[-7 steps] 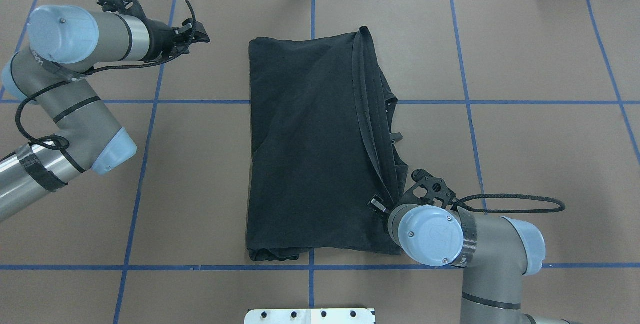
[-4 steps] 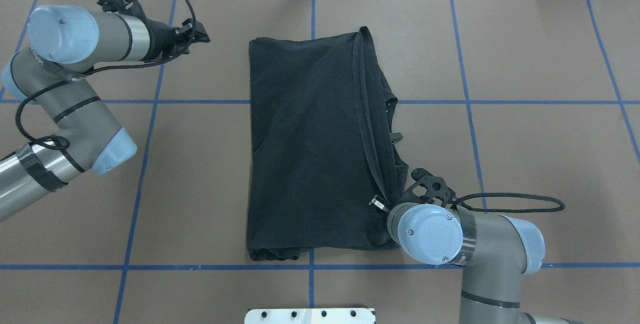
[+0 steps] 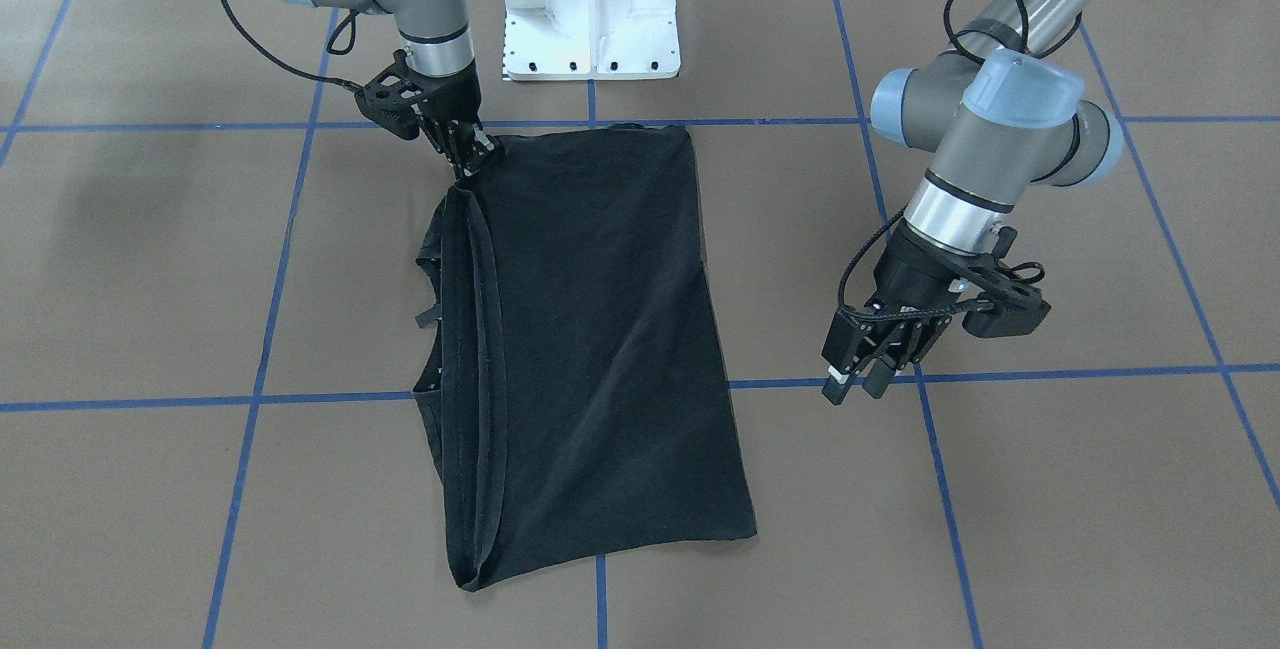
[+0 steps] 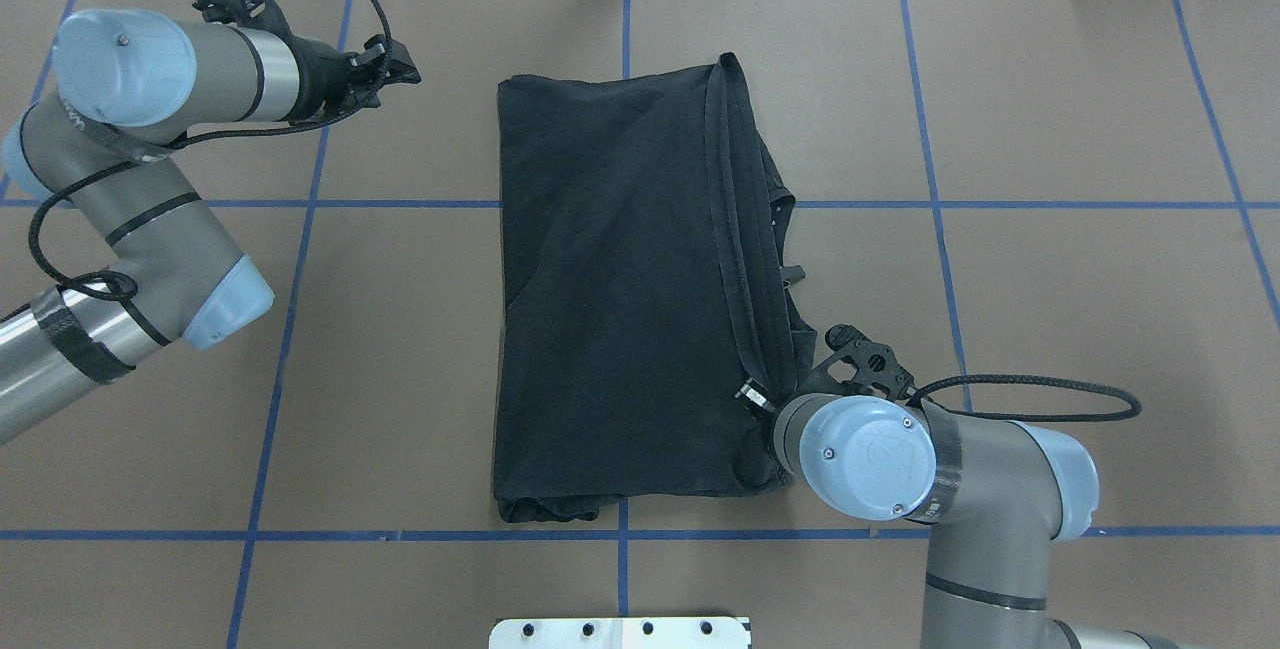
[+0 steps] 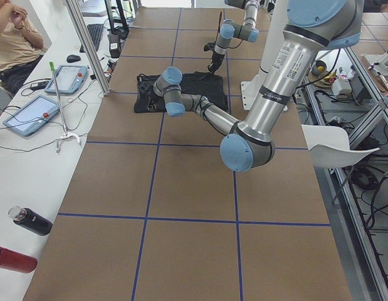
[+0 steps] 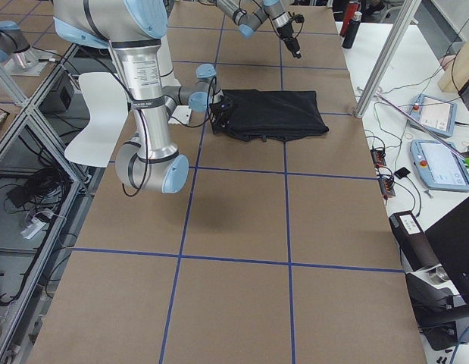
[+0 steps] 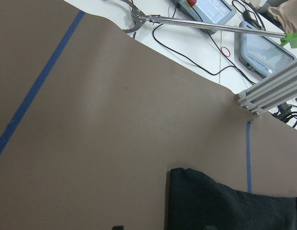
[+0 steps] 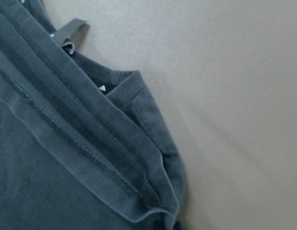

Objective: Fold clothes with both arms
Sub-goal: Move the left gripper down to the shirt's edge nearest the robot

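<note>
Close to the robot's base, at the near right corner of the black T-shirt (image 4: 610,279), the right gripper (image 3: 468,155) is down on the cloth. Its fingers are drawn narrow and, as far as I can judge, pinch the stacked hems (image 8: 90,143). That corner is where the layers meet, so one grip catches the lot. The shirt lies mid-way across the table (image 4: 1050,279), folded lengthwise into a long panel, with its hemmed edges piled along the right side. Far left, well apart from the fabric, the left gripper (image 3: 857,381) hovers over bare table, fingers slightly parted and holding nothing. I reckon it's parked clear, ready for the far corner.
</note>
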### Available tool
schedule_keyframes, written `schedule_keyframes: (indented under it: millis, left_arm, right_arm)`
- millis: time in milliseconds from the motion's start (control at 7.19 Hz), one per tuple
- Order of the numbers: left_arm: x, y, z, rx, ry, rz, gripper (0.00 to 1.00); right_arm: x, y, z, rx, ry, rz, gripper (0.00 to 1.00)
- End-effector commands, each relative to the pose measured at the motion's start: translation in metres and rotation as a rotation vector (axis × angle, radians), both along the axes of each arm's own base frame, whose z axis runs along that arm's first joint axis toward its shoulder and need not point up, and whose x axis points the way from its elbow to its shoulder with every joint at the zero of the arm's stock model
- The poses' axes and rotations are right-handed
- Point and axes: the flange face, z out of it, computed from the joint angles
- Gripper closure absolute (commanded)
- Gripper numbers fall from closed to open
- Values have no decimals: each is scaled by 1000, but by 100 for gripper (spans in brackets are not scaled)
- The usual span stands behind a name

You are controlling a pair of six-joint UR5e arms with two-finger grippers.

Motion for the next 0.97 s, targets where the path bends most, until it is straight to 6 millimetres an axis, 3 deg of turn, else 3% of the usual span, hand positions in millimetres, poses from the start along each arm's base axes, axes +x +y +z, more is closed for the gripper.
schedule_keyframes:
  millis: [0, 139, 417, 557, 835]
  left_arm:
    - [4, 12, -18, -75, 102, -30, 35]
    - [11, 46, -29, -150, 195, -25, 35]
    - [0, 155, -36, -256, 337, 7, 34]
    - [16, 196, -33, -287, 355, 8, 34]
    - [58, 252, -15, -395, 340, 38, 34]
  right_arm:
    - [9, 0, -8, 1, -20, 1, 100]
    - [16, 1, -12, 2, -31, 1, 100]
    - [32, 10, -14, -27, -51, -31, 100]
    - [40, 15, -10, -45, -55, -51, 100]
    - [46, 21, -12, -69, -67, -81, 100]
